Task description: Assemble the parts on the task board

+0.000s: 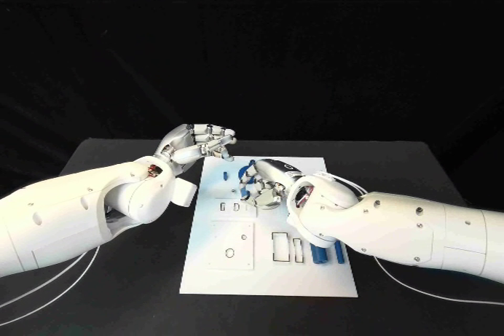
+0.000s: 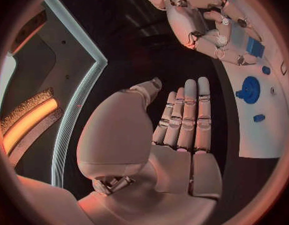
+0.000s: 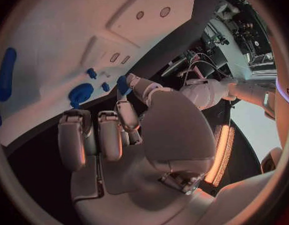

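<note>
The white task board lies in the middle of the black table. My right hand hovers low over its far part, fingers curled, pinching a small blue block at the thumb tip. Beside that hand a round blue part sits on the board, with small blue pegs around it. A thin blue peg stands near the board's left edge. Two long blue parts lie at the board's near right. My left hand floats above the far left corner, its fingers straight and holding nothing.
Rectangular slots and a square plate with holes mark the board's near half. Bare black table surrounds the board on every side. Thin white cables trail from both arms near the front edge.
</note>
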You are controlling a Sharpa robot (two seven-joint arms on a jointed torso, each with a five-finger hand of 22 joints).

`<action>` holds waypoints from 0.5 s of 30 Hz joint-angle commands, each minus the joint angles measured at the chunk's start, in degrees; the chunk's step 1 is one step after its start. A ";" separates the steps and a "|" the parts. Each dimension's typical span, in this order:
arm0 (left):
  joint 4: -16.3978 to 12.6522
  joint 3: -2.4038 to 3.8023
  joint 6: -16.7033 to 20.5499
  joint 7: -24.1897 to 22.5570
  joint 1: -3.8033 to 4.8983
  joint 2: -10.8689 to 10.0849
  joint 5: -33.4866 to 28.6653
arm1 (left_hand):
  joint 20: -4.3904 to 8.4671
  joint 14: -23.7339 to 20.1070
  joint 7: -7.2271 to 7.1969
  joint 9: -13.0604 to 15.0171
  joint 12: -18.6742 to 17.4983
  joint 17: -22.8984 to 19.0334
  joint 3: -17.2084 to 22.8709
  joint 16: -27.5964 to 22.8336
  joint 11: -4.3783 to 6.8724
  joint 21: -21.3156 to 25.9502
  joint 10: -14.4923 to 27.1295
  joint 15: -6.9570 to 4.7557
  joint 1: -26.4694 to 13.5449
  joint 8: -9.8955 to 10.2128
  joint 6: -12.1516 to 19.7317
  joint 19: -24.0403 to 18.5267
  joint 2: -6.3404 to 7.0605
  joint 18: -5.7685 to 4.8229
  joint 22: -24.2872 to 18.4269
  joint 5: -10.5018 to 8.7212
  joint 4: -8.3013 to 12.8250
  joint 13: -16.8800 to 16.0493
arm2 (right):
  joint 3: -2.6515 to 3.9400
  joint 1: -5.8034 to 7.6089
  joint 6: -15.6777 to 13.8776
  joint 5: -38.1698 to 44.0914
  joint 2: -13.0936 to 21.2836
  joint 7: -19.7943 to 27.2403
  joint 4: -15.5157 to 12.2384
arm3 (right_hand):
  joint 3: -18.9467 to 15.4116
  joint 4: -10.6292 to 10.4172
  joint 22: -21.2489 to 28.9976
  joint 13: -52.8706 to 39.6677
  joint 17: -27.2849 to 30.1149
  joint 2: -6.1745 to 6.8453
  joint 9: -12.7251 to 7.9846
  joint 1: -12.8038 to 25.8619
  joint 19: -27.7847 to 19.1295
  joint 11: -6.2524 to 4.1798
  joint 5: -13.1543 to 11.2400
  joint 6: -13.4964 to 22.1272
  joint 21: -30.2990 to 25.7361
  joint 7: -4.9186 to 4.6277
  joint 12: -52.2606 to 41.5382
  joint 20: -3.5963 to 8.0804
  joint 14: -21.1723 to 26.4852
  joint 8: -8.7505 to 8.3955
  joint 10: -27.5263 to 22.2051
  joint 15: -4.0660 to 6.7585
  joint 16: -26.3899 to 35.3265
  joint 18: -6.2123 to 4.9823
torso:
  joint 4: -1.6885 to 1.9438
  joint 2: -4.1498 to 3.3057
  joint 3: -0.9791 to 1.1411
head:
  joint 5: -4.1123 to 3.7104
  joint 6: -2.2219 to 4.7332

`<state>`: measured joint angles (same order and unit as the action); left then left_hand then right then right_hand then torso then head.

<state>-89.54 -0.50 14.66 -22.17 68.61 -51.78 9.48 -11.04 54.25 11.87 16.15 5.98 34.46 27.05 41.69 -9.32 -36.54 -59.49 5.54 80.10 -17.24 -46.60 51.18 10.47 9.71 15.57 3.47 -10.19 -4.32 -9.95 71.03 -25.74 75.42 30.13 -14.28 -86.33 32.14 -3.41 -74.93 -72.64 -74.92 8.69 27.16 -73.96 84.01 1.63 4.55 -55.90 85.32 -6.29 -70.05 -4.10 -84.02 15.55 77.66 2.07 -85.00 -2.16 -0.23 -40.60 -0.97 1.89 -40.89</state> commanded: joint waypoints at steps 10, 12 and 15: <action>-0.09 0.03 -1.44 0.08 0.04 0.12 -0.32 | -0.11 -0.40 0.96 0.10 0.04 -0.10 -0.07 0.15 -0.04 -0.28 0.36 0.12 -0.21 0.30 0.27 -0.49 -0.33 0.57 0.10 -0.24 -0.06 -0.02 | -0.53 -1.32 2.29 5.03 -1.97 -3.08 0.97 | -0.23 -0.56 -11.26 0.20 -6.13 0.44 3.36 1.45 2.45 -0.06 0.39 0.42 -0.49 0.07 0.47 0.17 -3.99 2.13 0.03 0.29 0.50 0.63 | -0.08 -0.01 0.11 | 0.48 -0.69; -0.07 0.03 -1.52 0.06 0.04 0.12 -0.32 | -0.11 -0.40 0.96 0.10 0.04 -0.10 -0.07 0.15 -0.04 -0.28 0.36 0.12 -0.21 0.30 0.27 -0.49 -0.33 0.57 0.10 -0.24 -0.06 -0.02 | -0.58 -1.50 2.37 5.42 -2.21 -3.04 1.24 | -0.25 -0.59 -11.26 0.25 -6.13 0.50 3.36 1.55 2.45 -0.05 0.41 0.47 -0.50 0.06 0.54 0.17 -4.00 2.13 -0.01 0.28 0.50 0.63 | -0.08 0.01 0.10 | 0.46 -0.75; -0.09 0.03 -1.61 0.04 0.04 0.12 -0.32 | -0.11 -0.40 0.96 0.10 0.04 -0.10 -0.07 0.15 -0.04 -0.28 0.36 0.12 -0.21 0.30 0.27 -0.49 -0.33 0.57 0.10 -0.24 -0.06 -0.02 | -0.67 -1.78 2.53 5.70 -2.54 -2.97 1.80 | -0.29 -0.63 -11.23 0.19 -6.12 0.60 3.36 1.69 2.42 -0.04 0.40 0.57 -0.54 0.03 0.49 0.16 -3.99 2.13 0.02 0.27 0.51 0.62 | -0.05 -0.02 0.04 | 0.36 -0.97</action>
<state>-89.54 -0.51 14.31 -21.93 68.61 -51.77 9.42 -11.19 54.25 11.87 16.20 5.98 34.41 27.05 41.69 -9.32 -36.54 -59.49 5.55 80.10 -17.24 -46.60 51.04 10.47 9.71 15.62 3.47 -10.19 -4.32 -10.61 69.33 -24.37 79.04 27.70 -16.94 -84.68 31.79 -3.74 -74.92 -72.47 -74.91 9.27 27.17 -72.72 84.01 1.64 4.78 -55.77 85.09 -6.23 -69.76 -4.10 -84.02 16.90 77.67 2.07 -84.77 -2.16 -0.27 -40.62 -0.88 2.27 -41.74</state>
